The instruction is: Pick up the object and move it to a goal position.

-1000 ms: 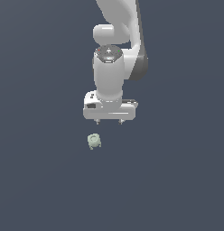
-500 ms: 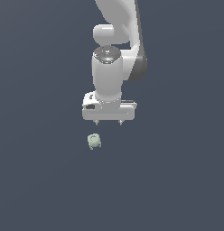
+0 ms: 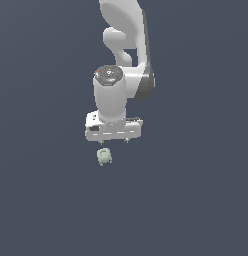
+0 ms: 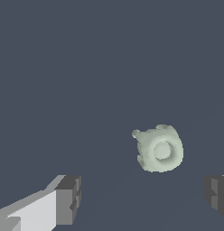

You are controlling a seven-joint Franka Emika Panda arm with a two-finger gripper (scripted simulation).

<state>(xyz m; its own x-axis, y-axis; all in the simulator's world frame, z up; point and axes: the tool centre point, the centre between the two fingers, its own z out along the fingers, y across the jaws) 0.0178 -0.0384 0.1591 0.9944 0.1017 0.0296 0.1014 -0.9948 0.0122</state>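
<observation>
Stage: approach, as I read it. I've got the arm [image 3: 127, 45] hanging wrist-down over the bench [image 3: 41, 200], nothing gripped yet.

Jaws: wide apart, empty. Gripper [image 3: 116, 141] shows two short finger stubs under the white bar in ext view; in wrist view the fingertips [image 4: 68, 198] sit far apart w/ bare bench between.

Object: the object [image 3: 104, 156], small pale grey-green knobby block, lies on the bench just below the gripper in ext view, a bit toward the ext view's left of gripper centre. Not touching it.

Wrist cam: object [image 4: 159, 149] sits ahead of the gap between the fingertips, nearer one tip than the other, round boss facing up, small bumps at the edge.

Why held so: I judge the wide gap is for clearance, since the object is much narrower than the gripper; the vertical wrist suits a straight top-down drop.

Next, my guess: nudge over so the object is centred in the gap, then descend & close.

Risk: off-centre close could shove the block sideways; the bumps may make it twist.

Goal pos: no marker visible in either view.

Writing/labels: none legible; small dark marks on the gripper body are too small to read.
</observation>
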